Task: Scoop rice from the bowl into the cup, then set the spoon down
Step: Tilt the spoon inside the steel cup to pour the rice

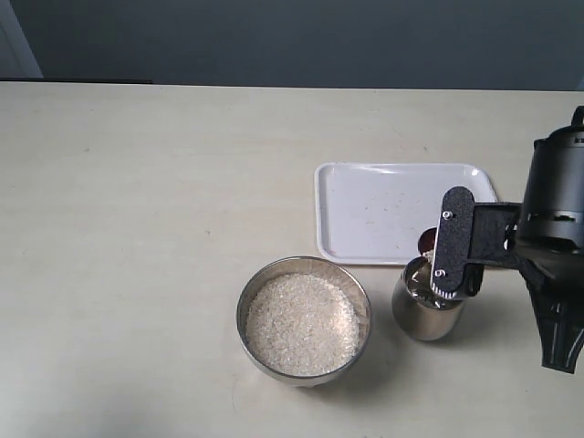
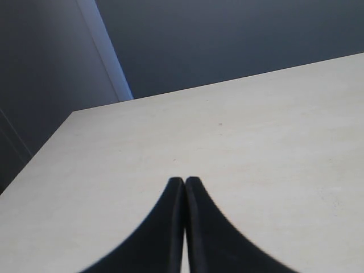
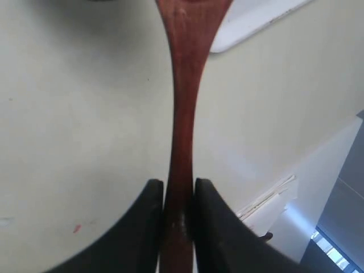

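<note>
The wide steel bowl sits at the front middle of the table, filled with white rice. To its right stands the small steel cup. My right gripper hangs over the cup's rim, shut on the reddish-brown spoon. The spoon's dark oval end shows just above the cup's far edge. In the right wrist view the handle is pinched between the fingers of my right gripper. My left gripper is shut with nothing in it, over bare table, and is out of the exterior view.
A white rectangular tray lies behind the cup and bowl, and its corner shows in the right wrist view. The table's far edge meets a dark wall. Bare tabletop stretches across the left half.
</note>
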`<state>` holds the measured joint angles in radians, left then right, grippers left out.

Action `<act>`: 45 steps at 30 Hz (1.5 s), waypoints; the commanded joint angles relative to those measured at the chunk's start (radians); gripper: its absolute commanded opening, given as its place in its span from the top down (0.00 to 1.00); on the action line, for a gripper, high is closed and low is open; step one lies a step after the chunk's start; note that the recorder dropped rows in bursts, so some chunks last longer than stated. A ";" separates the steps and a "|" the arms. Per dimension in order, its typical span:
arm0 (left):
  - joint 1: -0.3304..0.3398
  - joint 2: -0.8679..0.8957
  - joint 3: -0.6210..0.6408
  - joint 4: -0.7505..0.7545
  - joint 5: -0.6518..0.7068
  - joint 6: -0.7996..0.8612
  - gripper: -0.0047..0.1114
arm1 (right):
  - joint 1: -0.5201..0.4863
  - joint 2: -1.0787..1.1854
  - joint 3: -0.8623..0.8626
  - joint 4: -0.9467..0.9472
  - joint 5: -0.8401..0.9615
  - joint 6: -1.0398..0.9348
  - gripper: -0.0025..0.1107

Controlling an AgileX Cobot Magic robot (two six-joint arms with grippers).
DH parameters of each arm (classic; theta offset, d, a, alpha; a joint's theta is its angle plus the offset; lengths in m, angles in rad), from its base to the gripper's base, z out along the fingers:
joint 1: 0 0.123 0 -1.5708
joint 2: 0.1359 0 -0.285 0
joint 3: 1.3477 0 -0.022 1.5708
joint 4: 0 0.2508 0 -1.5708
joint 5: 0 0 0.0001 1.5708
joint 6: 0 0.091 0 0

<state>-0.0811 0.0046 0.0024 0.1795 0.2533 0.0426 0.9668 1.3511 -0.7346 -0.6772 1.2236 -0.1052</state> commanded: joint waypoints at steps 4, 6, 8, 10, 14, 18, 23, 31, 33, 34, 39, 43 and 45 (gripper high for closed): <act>0.002 -0.005 -0.002 -0.002 -0.014 -0.007 0.96 | 0.002 -0.009 0.001 -0.013 -0.002 0.009 0.99; 0.002 -0.005 -0.002 -0.002 -0.014 -0.007 0.96 | 0.002 -0.009 0.001 -0.017 -0.002 0.009 0.99; 0.002 -0.005 -0.002 -0.002 -0.014 -0.007 0.96 | 0.002 -0.009 0.001 -0.017 -0.002 0.009 0.99; 0.002 -0.005 -0.002 -0.002 -0.014 -0.007 0.96 | 0.002 -0.009 0.001 -0.017 -0.002 0.009 0.99; 0.002 -0.005 -0.002 -0.002 -0.014 -0.007 0.96 | 0.002 -0.009 0.001 -0.024 -0.002 0.002 0.99; 0.002 -0.005 -0.002 -0.002 -0.014 -0.007 0.96 | 0.002 -0.007 0.001 -0.024 -0.002 -0.010 0.99; 0.002 -0.005 -0.002 -0.002 -0.014 -0.007 0.96 | 0.002 0.009 0.001 -0.028 -0.002 -0.012 0.99; 0.002 -0.005 -0.002 -0.002 -0.014 -0.007 0.96 | 0.000 0.009 0.019 -0.031 -0.002 -0.026 0.99; 0.002 -0.005 -0.002 -0.002 -0.014 -0.007 0.96 | 0.000 0.009 0.052 -0.036 -0.002 -0.028 0.99; 0.002 -0.005 -0.002 -0.002 -0.014 -0.007 0.96 | 0.000 0.009 0.068 -0.041 -0.002 -0.028 0.99; 0.002 -0.005 -0.002 -0.002 -0.014 -0.007 0.96 | 0.000 0.009 0.081 -0.060 -0.002 -0.011 0.99; 0.002 -0.005 -0.002 -0.002 -0.014 -0.007 0.96 | 0.000 0.009 0.081 -0.074 -0.002 -0.006 0.99; 0.002 -0.005 -0.002 -0.002 -0.014 -0.007 0.96 | 0.000 0.009 0.081 -0.074 -0.002 -0.006 0.99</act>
<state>-0.0811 0.0046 0.0024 0.1795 0.2533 0.0426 0.9668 1.3597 -0.6533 -0.7363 1.2235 -0.1165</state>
